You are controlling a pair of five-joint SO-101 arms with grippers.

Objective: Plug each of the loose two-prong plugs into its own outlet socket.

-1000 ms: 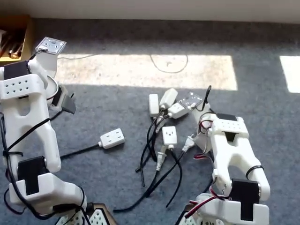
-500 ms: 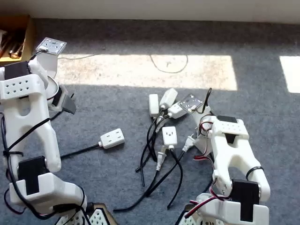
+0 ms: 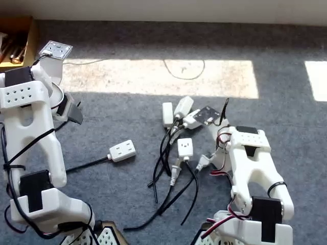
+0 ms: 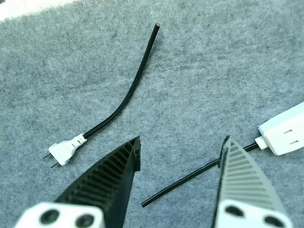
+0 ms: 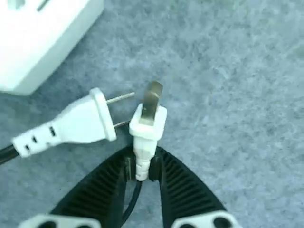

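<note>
Grey carpet (image 3: 286, 127); right gripper (image 5: 142, 162) clamps plug (image 5: 147, 122).

Two arms (image 3: 30, 122) (image 3: 250, 163), five outlet blocks (image 3: 122, 150), and up to five plugs (image 3: 174, 173) on the carpet.
The arms stand at the left and right of the high view. One block sits left of centre, another block (image 3: 184, 147) at centre, and three blocks (image 3: 167, 114) (image 3: 183, 106) clustered above it. Two plugs lie lower middle, the second plug (image 3: 202, 162) to the right. The right wrist view has two plugs (image 5: 148, 121) (image 5: 76, 124) and the left wrist view one plug (image 4: 61, 153). I cannot tell whether any repeats.
</note>
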